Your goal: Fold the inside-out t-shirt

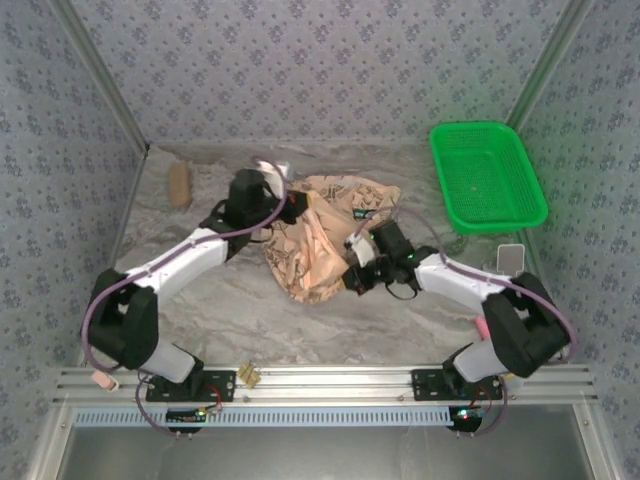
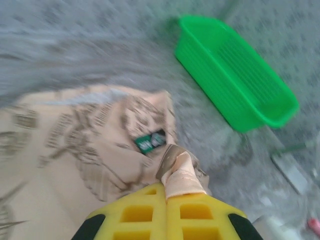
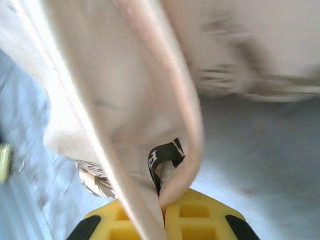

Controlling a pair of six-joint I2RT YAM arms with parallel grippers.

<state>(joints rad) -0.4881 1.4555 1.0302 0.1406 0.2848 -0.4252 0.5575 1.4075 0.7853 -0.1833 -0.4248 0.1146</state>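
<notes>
Folding not begun: shirt (image 1: 312, 258) crumpled, clamped by shut left end effector (image 2: 166, 189) at 10 o'clock, right end effector (image 3: 163, 204) at 4 o'clock.

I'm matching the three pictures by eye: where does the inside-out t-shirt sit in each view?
Top external: t-shirt crumpled mid-table, between the two arms.
Left wrist: t-shirt across the left half, a fold pinched in the left fingers at bottom.
Right wrist: t-shirt draped over the upper frame, edge pinched in the right fingers.
Shared landmark: the grey marbled tabletop.
</notes>
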